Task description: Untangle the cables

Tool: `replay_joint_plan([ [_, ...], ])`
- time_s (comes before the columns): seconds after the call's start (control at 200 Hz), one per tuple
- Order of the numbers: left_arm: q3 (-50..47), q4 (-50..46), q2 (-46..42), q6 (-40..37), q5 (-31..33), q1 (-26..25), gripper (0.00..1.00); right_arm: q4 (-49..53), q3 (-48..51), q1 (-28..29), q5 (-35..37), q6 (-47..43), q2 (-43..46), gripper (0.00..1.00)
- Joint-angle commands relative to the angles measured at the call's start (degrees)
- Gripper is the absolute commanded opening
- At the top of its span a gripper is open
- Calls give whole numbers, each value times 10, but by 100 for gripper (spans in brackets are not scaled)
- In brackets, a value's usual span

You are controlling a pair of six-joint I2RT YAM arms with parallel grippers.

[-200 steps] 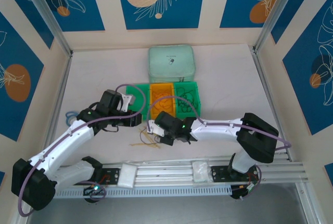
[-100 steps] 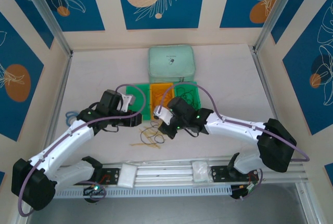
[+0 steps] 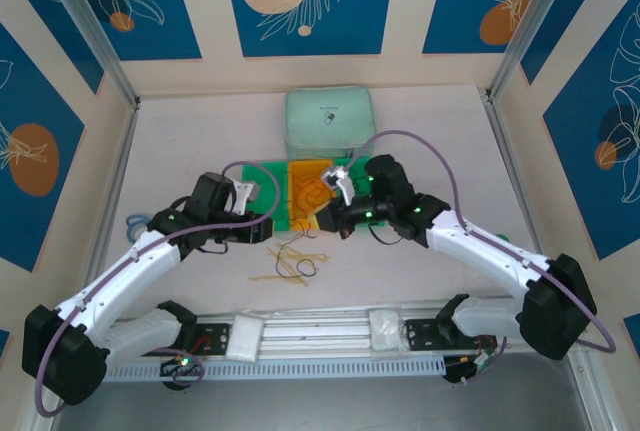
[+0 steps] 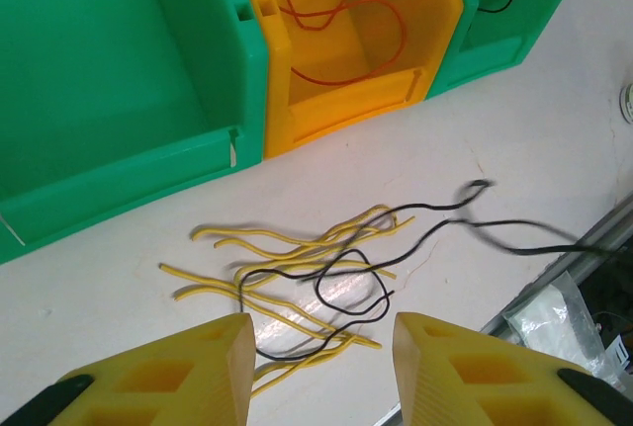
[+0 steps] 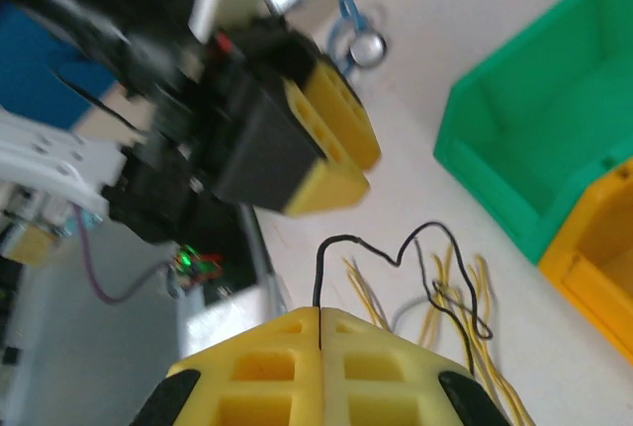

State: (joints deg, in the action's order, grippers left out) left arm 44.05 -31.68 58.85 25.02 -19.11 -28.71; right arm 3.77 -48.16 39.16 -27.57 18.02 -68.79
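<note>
A black cable (image 5: 318,273) rises straight up out of the right gripper (image 5: 318,332) at the bottom centre of the right wrist view. The two yellow fingers are pressed together with the wire pinched in the seam between them. From there the wire kinks to the right and drops onto a loose pile of yellow cables (image 4: 297,244), where it curls into loops that cross over and through the yellow strands. In the left wrist view this pile lies in the lower middle of the frame on the white table (image 4: 514,129), and part of the black wire trails off blurred toward the right edge.

Just above the pile stands a row of bins. The orange bin (image 4: 346,108) in the upper middle holds orange-red cables (image 4: 341,81). A green bin (image 4: 119,184) sits touching it on the left, and another green bin (image 4: 495,45) on the right has a thin black strand inside.

The left gripper (image 4: 316,367) hangs over the pile at the bottom of that frame, its yellow fingers apart and grasping nothing. In the top view both arms reach in toward the centre, with a pale green pouch (image 3: 330,121) beyond the bins.
</note>
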Motion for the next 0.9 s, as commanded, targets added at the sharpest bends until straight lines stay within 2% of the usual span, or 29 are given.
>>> replay_joint_plan([
  [0.0,-3,14,-3,-10,-12,8,41,-61,17,-28,-77,83,42,0],
  [0.39,8,14,2,-11,-13,8,41,-14,-35,-87,-41,95,158,0],
  [0.895,21,16,18,-12,-19,8,41,29,-101,-173,17,81,244,0],
])
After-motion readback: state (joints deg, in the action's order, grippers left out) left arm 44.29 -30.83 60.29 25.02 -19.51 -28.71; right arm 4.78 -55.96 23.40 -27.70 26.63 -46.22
